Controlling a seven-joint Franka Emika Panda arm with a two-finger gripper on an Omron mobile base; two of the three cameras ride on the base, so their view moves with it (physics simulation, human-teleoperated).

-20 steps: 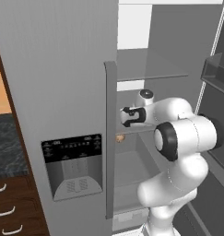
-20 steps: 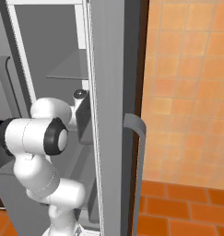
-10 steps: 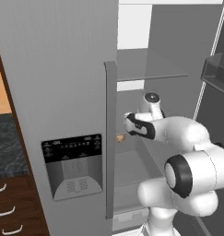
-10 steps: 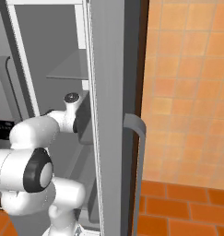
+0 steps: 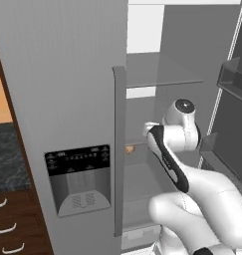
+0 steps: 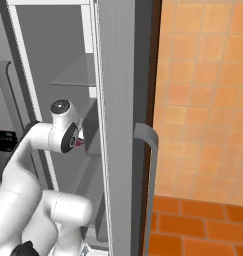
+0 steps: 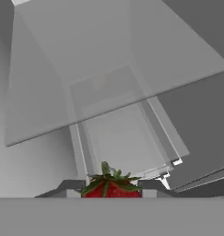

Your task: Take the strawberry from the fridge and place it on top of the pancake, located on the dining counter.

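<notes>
Gripper (image 7: pixel 111 186) inside open fridge (image 5: pixel 62 89), jaws closed narrow on strawberry (image 7: pixel 111 186), fruit held between dark fingertips (image 7: pixel 69 186), green leaves up. Red speck of strawberry beside wrist, against inner edge of fridge door. Beyond strawberry: grey fridge shelf (image 7: pixel 118 133), translucent upper shelf above it. Small tan lump (image 5: pixel 128 148) on shelf just behind fridge handle (image 5: pixel 119 149). Black dispenser panel (image 5: pixel 78 179) on fridge's closed door.

Glass shelf (image 7: pixel 109 87) ahead of and below hand (image 7: pixel 111 186)
</notes>
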